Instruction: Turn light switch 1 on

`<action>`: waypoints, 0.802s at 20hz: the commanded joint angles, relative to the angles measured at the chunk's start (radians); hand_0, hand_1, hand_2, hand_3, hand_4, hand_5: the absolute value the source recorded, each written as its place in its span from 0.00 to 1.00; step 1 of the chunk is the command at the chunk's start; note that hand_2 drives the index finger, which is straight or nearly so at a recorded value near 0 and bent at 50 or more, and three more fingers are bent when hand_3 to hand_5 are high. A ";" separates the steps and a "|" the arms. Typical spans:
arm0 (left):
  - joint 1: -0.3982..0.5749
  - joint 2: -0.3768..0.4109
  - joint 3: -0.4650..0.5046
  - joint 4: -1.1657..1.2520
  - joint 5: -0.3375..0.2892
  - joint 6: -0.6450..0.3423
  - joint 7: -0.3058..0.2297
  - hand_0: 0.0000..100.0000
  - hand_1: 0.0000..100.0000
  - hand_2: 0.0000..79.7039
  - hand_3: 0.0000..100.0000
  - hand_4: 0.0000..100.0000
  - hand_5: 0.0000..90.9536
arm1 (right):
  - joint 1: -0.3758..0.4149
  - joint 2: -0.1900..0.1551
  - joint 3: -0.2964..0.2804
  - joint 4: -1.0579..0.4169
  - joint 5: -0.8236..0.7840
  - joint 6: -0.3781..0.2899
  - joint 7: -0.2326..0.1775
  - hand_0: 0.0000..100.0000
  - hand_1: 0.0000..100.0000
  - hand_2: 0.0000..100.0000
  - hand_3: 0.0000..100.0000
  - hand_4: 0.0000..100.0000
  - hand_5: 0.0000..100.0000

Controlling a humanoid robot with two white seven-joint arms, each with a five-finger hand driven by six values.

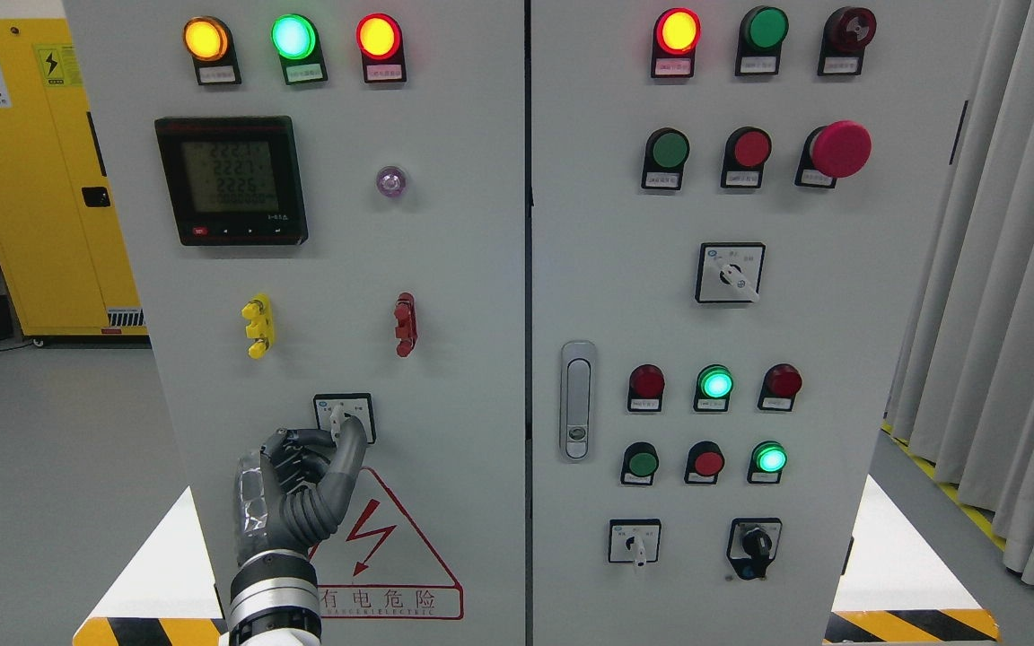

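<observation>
A small rotary switch (344, 414) with a white knob on a square white plate sits low on the left door of the grey control cabinet (463, 296). My left hand (324, 449) comes up from the bottom left. Its fingers are curled and its thumb (348, 453) stretches up to the knob and touches its lower right side. The curled fingers (293, 449) press near the knob's left side and cover part of the plate. The right arm is out of view.
Above the switch are a yellow handle (258, 325), a red handle (405, 323), a digital meter (232, 179) and three lit lamps. The right door (840, 359) carries buttons, lamps, selector switches and a door latch (577, 399). A yellow cabinet (41, 170) stands left; grey curtains right.
</observation>
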 commanded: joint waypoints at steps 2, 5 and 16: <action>-0.004 0.000 0.002 0.007 0.000 0.000 0.001 0.31 0.63 0.75 0.91 0.89 0.95 | 0.000 0.000 0.000 0.000 0.000 0.000 0.001 0.00 0.50 0.04 0.00 0.00 0.00; -0.004 0.000 0.000 0.009 0.000 0.000 0.001 0.32 0.63 0.75 0.91 0.89 0.95 | 0.000 0.000 0.000 0.000 0.000 0.000 0.001 0.00 0.50 0.04 0.00 0.00 0.00; -0.004 0.000 -0.003 0.015 0.000 0.000 -0.001 0.42 0.64 0.75 0.91 0.90 0.95 | 0.000 0.000 0.000 0.000 0.000 0.000 0.001 0.00 0.50 0.04 0.00 0.00 0.00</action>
